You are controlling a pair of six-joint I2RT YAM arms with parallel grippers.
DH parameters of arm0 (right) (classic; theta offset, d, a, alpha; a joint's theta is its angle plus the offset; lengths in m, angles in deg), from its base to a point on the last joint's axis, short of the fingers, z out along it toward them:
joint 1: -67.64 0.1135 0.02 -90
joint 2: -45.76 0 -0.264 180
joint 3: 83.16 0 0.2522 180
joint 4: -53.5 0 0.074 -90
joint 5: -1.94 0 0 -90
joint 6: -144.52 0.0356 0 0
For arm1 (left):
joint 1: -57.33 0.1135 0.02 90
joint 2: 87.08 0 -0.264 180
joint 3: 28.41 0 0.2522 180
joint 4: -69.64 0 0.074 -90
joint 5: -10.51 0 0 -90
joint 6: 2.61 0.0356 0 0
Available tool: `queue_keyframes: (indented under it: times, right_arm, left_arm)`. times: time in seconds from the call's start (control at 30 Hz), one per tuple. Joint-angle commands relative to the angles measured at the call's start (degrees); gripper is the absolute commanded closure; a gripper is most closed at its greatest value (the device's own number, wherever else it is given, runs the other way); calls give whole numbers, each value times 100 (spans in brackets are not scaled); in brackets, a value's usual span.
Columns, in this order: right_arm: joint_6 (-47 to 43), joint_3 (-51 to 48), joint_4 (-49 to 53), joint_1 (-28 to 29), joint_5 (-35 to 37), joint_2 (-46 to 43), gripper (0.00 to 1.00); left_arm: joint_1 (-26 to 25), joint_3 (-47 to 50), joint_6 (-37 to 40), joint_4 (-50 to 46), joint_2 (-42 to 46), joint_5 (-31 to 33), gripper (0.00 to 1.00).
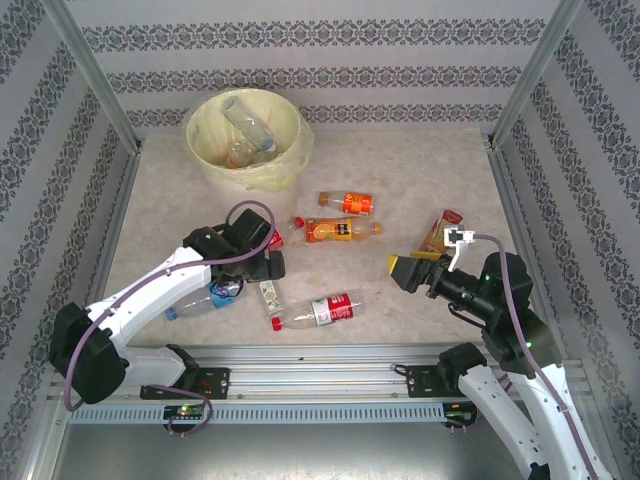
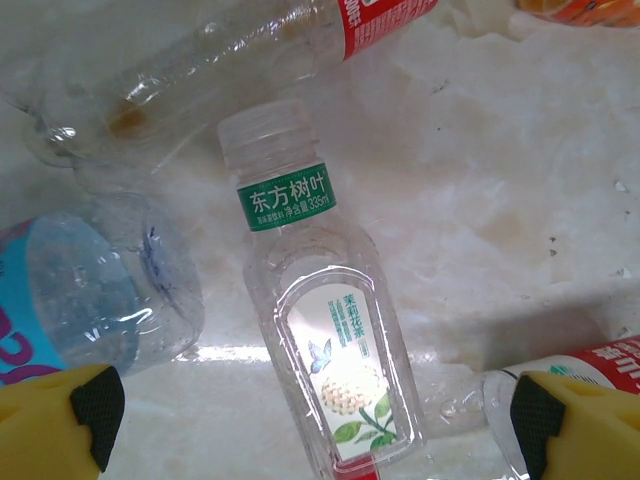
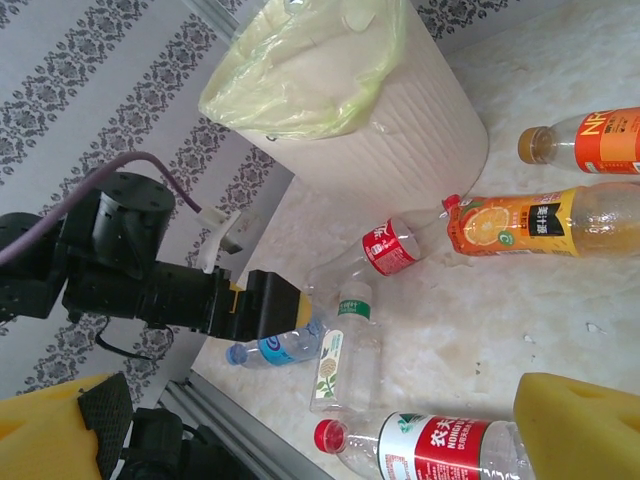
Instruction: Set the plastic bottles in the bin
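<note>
Both the left end effector (image 2: 320, 435) and right end effector (image 1: 405, 272) gape wide, empty. The left hovers over a clear green-labelled plastic bottle (image 2: 318, 330); picking it likely calls for lowering and closing.

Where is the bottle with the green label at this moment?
In the top view, the green-label bottle lies left of centre, right beside the left gripper, between the blue-label bottle and a red-label bottle.
</note>
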Motion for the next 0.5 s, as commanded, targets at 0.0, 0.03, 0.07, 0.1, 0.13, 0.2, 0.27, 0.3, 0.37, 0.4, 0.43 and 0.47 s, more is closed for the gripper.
queue_keyframes:
  times: [0.0, 0.03, 0.07, 0.1, 0.13, 0.2, 0.27, 0.3, 0.37, 0.4, 0.43, 0.47]
  right_arm:
    - [-52, -90, -30, -37, -72, -112, 2]
    - [-47, -99, -28, -33, -63, -133, 2]
    - [-49, -101, -12, -33, -55, -152, 2]
    - [-44, -110, -4, -32, -46, -184, 2]
    - [-43, -119, 4, -35, -39, -193, 2]
    - [-34, -136, 24, -36, -27, -228, 2]
    - [-34, -143, 36, -33, -19, -249, 2]
    - [-32, -145, 46, -38, -19, -258, 2]
    - [-40, -154, 58, -33, -10, -266, 2]
    - [-42, -154, 58, -31, -10, -275, 2]
    - [-43, -154, 58, -38, -16, -276, 2]
    - [-45, -154, 71, -38, -13, -277, 2]
  left_arm:
    - [-104, 203, -222, 640, -60, -132, 0]
    - [-153, 212, -258, 648, -105, -70, 0]
    - [-194, 234, -387, 616, -153, 8, 0]
    - [-196, 279, -442, 672, -192, -15, 0]
    - [-196, 305, -486, 688, -233, -35, 0]
    - [-196, 283, -600, 615, -366, -89, 0]
    - [-204, 233, -681, 438, -563, -83, 0]
    - [-213, 216, -695, 381, -667, -100, 0]
    - [-222, 231, -717, 381, -848, -182, 0]
    - [-235, 245, -746, 404, -915, -207, 1]
    - [-249, 268, -775, 427, -965, -221, 4]
    - [-257, 273, -798, 448, -1022, -266, 6]
